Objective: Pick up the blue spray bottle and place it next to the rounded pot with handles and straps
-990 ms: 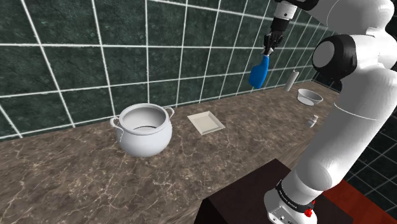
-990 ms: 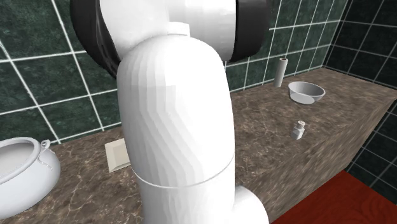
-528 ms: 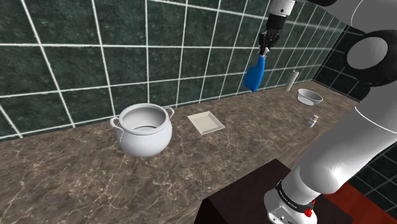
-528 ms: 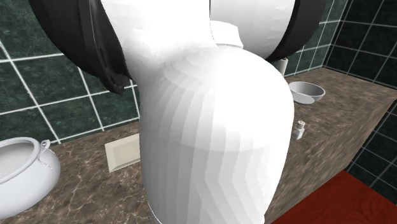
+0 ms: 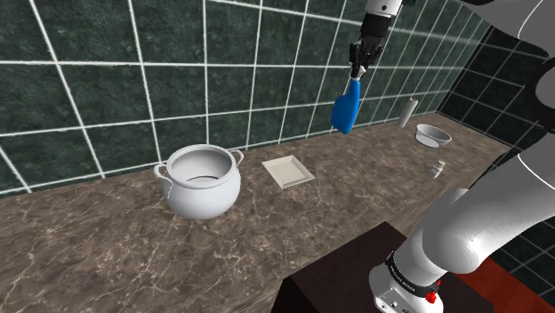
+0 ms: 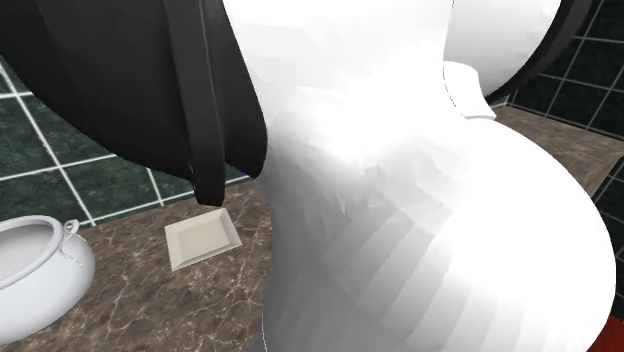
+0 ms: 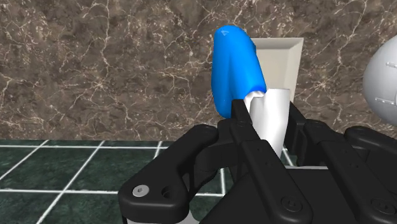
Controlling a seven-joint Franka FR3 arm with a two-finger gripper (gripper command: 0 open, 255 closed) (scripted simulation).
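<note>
Your gripper (image 5: 357, 71) pinches the blue spray bottle (image 5: 344, 108) by its white neck (image 7: 272, 113), hanging it high above the marbled counter (image 5: 107, 240), well apart from the white two-handled pot (image 5: 203, 185); it's probably light, stiff, slick plastic that may swing.

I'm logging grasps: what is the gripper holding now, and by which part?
The blue spray bottle, clasped by the gripper at its white spray head; the blue body hangs free below.
</note>
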